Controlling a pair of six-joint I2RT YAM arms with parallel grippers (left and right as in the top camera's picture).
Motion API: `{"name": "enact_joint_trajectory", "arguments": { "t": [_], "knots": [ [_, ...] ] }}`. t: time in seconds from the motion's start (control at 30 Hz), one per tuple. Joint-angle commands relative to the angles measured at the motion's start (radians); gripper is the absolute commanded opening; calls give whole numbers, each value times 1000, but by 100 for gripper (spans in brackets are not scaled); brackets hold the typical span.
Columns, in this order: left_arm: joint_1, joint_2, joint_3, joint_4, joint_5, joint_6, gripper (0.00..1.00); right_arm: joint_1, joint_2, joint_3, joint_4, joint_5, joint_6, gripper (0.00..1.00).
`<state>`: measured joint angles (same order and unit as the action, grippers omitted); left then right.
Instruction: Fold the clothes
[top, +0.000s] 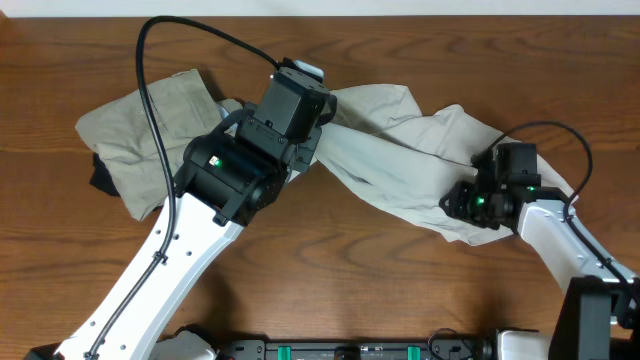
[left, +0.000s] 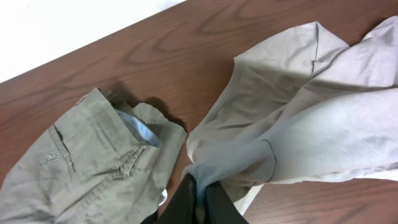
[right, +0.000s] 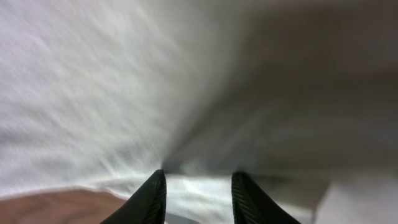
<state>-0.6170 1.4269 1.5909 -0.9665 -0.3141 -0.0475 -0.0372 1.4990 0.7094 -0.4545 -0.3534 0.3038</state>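
Left pincer (left: 199, 185) tight on cream garment (left: 311, 124); right pincer (right: 199, 177) at same garment, blurred, grip unclear

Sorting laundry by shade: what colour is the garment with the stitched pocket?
The garment is khaki-tan; left wrist view best.

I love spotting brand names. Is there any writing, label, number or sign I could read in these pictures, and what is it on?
No text can be read in any view.
khaki garment: a pale lining shows at the waistband, but no legible tag.
pale cream garment: plain cloth, no print.
left arm: only a small green light, no readable marking.
Right wrist view: too blurred to read anything.
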Motion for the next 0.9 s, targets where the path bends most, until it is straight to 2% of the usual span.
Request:
{"name": "enact_joint_trajectory", "arguments": {
  "t": [0.0, 0.23, 0.43, 0.53, 0.87],
  "knots": [
    [5, -9, 18, -5, -19, 10, 6, -16, 18, -5, 33, -48, -5, 33],
    [5, -9, 18, -14, -19, 10, 6, -63, 3, -2, -5, -91, -35, 32],
    [5, -9, 18, -16, -19, 10, 6, -128, -49, -2, -227, -106, -193, 33],
    [5, -9, 18, -16, -19, 10, 6, -127, -48, -3, -293, -64, -216, 34],
    [5, -9, 18, -16, -19, 10, 6, -127, -47, -28, -271, -2, -176, 36]
  ]
}}
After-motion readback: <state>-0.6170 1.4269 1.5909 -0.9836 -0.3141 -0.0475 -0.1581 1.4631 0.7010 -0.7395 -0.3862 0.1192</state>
